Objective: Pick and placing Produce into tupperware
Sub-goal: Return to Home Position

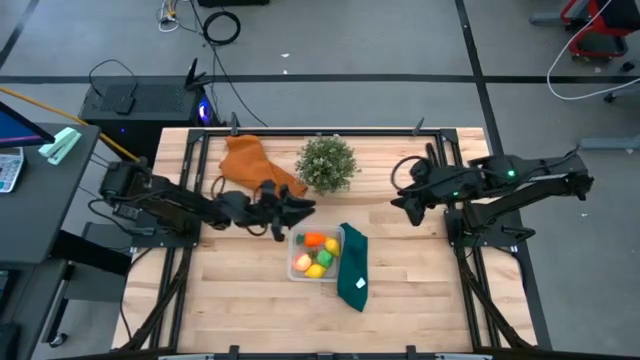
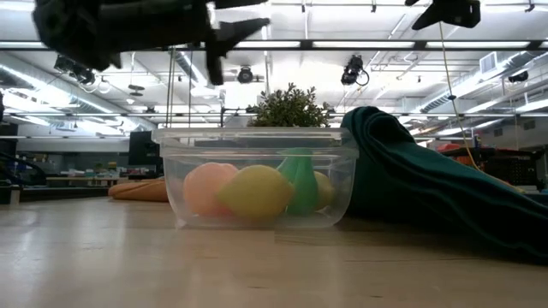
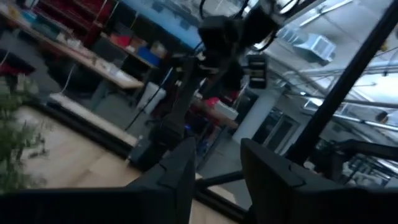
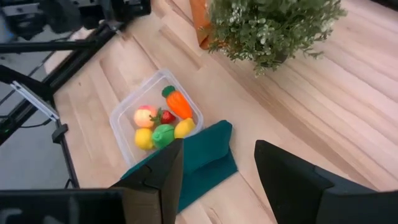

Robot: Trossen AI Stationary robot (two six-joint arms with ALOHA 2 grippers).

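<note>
The clear tupperware (image 1: 296, 243) stands by its base on the wooden table, near the middle. Inside lie the produce: an orange carrot (image 4: 178, 103), a pink peach (image 2: 208, 188), a red one (image 4: 166, 116), a green one (image 4: 163, 134) and two yellow lemons (image 2: 255, 192). My left gripper (image 1: 305, 207) hovers open and empty above the container's far-left corner, seen high in the low view (image 2: 240, 30). My right gripper (image 1: 398, 205) hangs open and empty over the table's right part, well above the surface, and its wrist view looks down on the tupperware (image 4: 122, 122).
A dark green cloth (image 1: 353, 266) lies bunched against the tupperware's right side. The bushy potted plant (image 1: 327, 163) stands toward the far edge, with an orange cloth (image 1: 250, 165) to its left. Bare wood (image 1: 230, 290) lies near the front left and right of the container.
</note>
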